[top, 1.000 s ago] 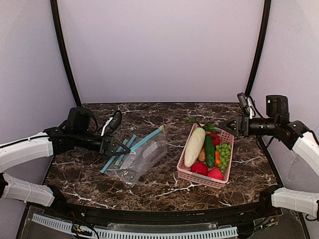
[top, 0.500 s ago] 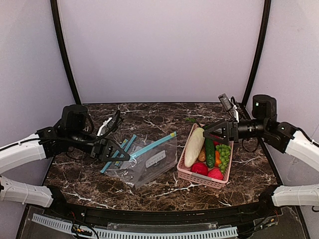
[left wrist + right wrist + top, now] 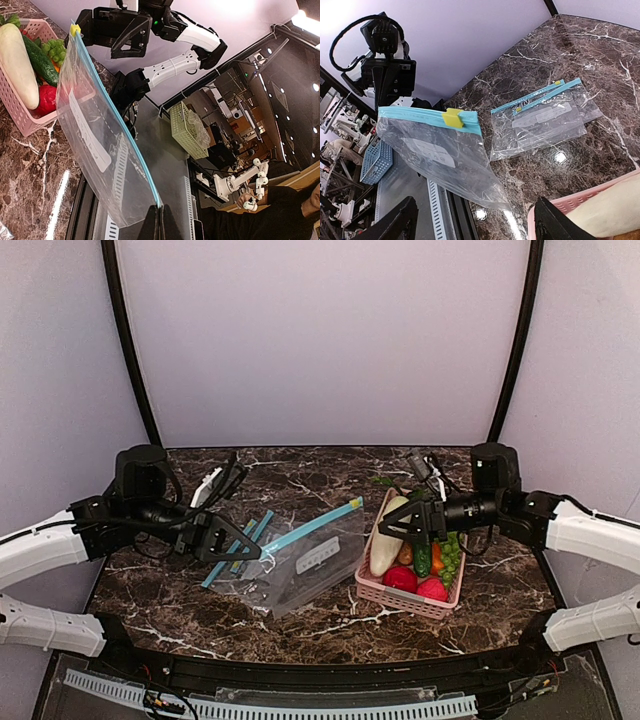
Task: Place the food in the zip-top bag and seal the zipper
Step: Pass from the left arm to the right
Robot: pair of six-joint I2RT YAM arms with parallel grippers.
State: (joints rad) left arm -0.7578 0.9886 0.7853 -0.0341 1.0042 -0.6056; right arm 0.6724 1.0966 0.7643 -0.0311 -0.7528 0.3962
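While none of the food had yet entered the bag, the task stood at its opening stage. Nearest the arms' bases, the two red-pink fruits (image 3: pixel 400 578) lay side by side at the near end of the pink basket (image 3: pixel 408 604), on the right of the marble table (image 3: pixel 300 625). Just behind them the cucumber (image 3: pixel 421 546) lay lengthwise between the white radish (image 3: pixel 388 536) and a bunch of green grapes (image 3: pixel 453 548).

Just beside the basket on its left, the zip-top bag (image 3: pixel 312 562) was raised on edge with the zipper (image 3: pixel 310 526) uppermost; whether its lower edge touched the table could not be told. The left gripper (image 3: pixel 248 549) was clenched on the zipper's end, opposite the yellow slider (image 3: pixel 357 502). The strip read as a single line, so the mouth was judged closed.

Farther back, the right gripper (image 3: pixel 398 528) hovered over the radish at the basket's left side, its claw released, fingers (image 3: pixel 395 225) spread with nothing between them. Farthest of all, two spare bags (image 3: pixel 545 117) lay flat on the table beyond the left gripper.

What was done: one bag was lifted and presented toward the basket. What was left: opening the mouth, carrying over both fruits and the cucumber, and drawing the slider along the zipper to seal it.
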